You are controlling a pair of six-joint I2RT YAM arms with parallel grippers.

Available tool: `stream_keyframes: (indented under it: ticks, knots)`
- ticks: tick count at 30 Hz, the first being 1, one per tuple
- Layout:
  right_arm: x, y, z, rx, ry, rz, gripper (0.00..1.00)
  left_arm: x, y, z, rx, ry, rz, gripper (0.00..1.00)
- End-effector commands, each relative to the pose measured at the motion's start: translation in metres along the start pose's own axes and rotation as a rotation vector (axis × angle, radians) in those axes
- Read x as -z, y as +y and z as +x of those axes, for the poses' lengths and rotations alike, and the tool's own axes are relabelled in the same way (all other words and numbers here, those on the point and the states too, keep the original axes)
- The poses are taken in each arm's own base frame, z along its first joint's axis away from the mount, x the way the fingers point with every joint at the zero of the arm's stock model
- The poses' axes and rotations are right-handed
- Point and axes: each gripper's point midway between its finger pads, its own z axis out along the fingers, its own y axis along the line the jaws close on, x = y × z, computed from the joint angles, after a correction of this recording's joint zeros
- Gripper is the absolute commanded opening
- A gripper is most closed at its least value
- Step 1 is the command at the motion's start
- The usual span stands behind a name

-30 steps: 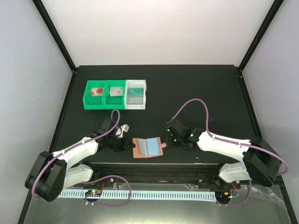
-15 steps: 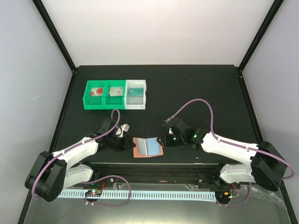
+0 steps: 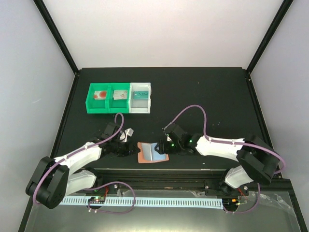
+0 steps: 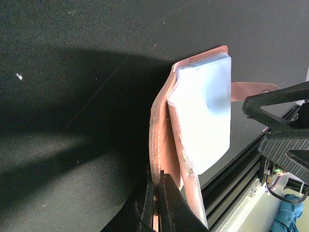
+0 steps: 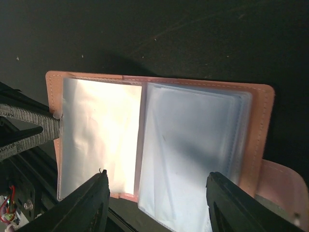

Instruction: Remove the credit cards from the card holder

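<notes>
The salmon-pink card holder [image 3: 152, 152] lies open near the table's front edge, its light-blue pockets facing up [image 5: 193, 154]. My left gripper [image 3: 131, 149] is shut on the holder's left cover edge [image 4: 157, 193]. My right gripper [image 3: 162, 144] is open and hovers over the holder's right half, both fingers over the pockets. No card shows in the pockets. A white card with a red disc [image 3: 101, 94], a greyish card [image 3: 119, 95] and a teal card [image 3: 140, 94] lie in the bins.
A green two-compartment bin [image 3: 108, 104] and a white bin [image 3: 140, 105] stand side by side at the back left. The metal rail at the table's front edge [image 3: 164, 174] runs just below the holder.
My right gripper has moved left, from beside the holder's right edge to over its right half. The left gripper and the holder have stayed put.
</notes>
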Motion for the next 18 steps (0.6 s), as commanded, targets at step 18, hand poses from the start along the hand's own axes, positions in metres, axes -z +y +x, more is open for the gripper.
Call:
stream_keyframes:
  ticks: [18]
  knots:
    - [-0.018, -0.014, 0.001, -0.059, -0.014, 0.043, 0.55, 0.000, -0.002, -0.002, -0.003, -0.021, 0.016, 0.02]
